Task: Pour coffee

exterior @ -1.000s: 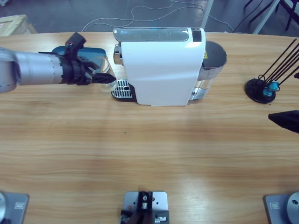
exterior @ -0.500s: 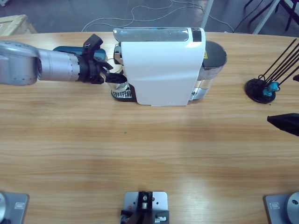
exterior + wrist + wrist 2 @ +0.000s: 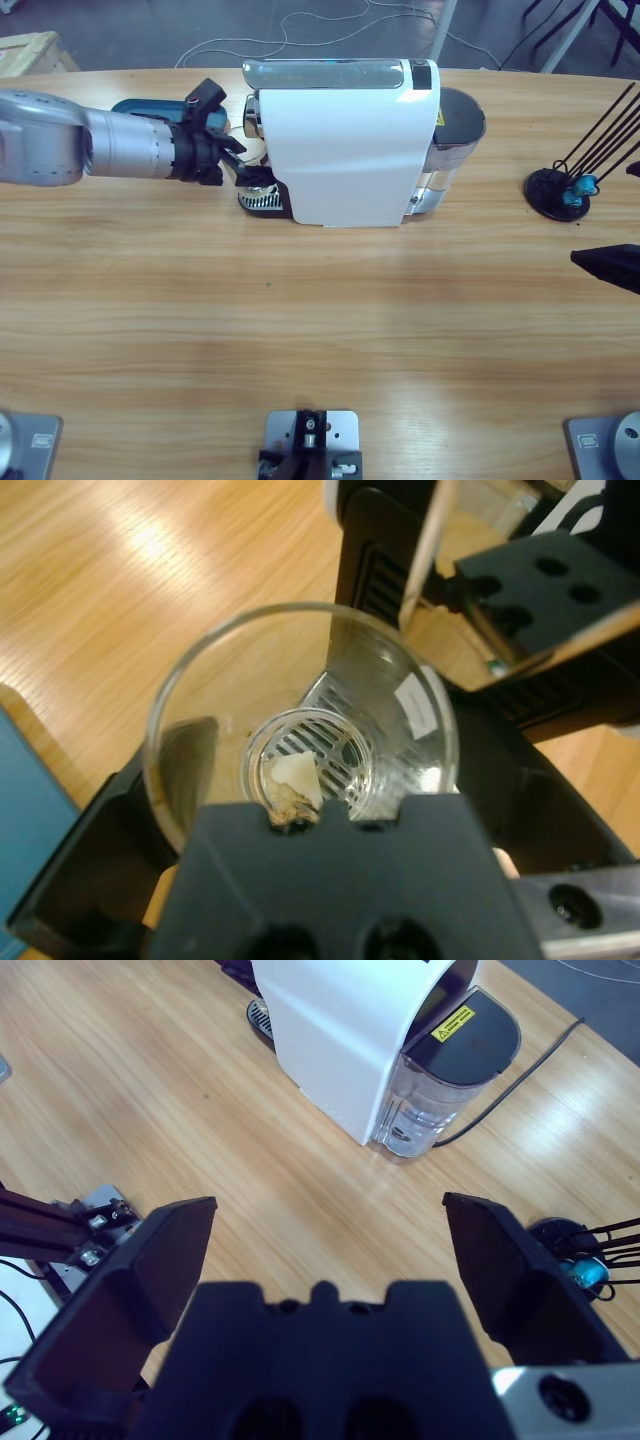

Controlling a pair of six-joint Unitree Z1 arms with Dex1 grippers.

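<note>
Your left pincer (image 3: 300,810) is open around the clear round glass cup (image 3: 300,730), parked over the white boxy coffee machine's (image 3: 350,140) metal drip grille (image 3: 260,200). Can't spot coffee inside. Your right pincer (image 3: 330,1250) hangs wide open above the wooden worktop (image 3: 320,330).

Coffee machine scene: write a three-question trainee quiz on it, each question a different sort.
1. True or false: the left gripper holds a clear glass.
2. The glass sits over the coffee machine's A) water tank B) drip grate C) top lid.
3. Fill in: the right gripper's fingers are ____.

Key: 1 false. 2 B, the drip grate shows through the glass bottom in the left wrist view. 3 open, holding nothing.
</note>
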